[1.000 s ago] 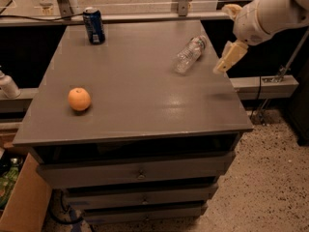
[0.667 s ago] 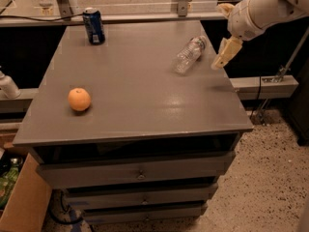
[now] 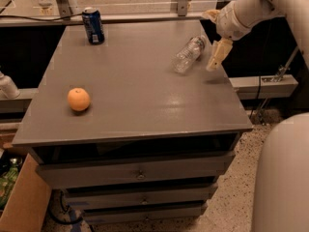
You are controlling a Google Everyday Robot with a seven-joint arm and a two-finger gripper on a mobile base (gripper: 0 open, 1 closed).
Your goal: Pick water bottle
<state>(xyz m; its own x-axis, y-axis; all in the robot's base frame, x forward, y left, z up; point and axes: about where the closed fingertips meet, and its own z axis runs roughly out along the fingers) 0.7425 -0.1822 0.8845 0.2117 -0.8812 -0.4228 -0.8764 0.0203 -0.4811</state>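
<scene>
The water bottle (image 3: 188,54) is clear crinkled plastic and lies on its side at the back right of the grey table (image 3: 145,105), with its cap end pointing to the back right. My gripper (image 3: 211,40) hangs from the white arm at the table's right edge, just right of the bottle's cap end. Its two tan fingers (image 3: 216,57) stand apart, one above and one below. It is open and holds nothing. It is close to the bottle but not touching it.
A blue soda can (image 3: 93,25) stands at the back left corner. An orange (image 3: 78,99) lies at the front left. Drawers sit under the tabletop. A cardboard box (image 3: 19,202) is on the floor at the left. A rail runs behind the table.
My gripper has moved a little to the left, closer to the bottle's cap end. The bottle, can and orange have not moved.
</scene>
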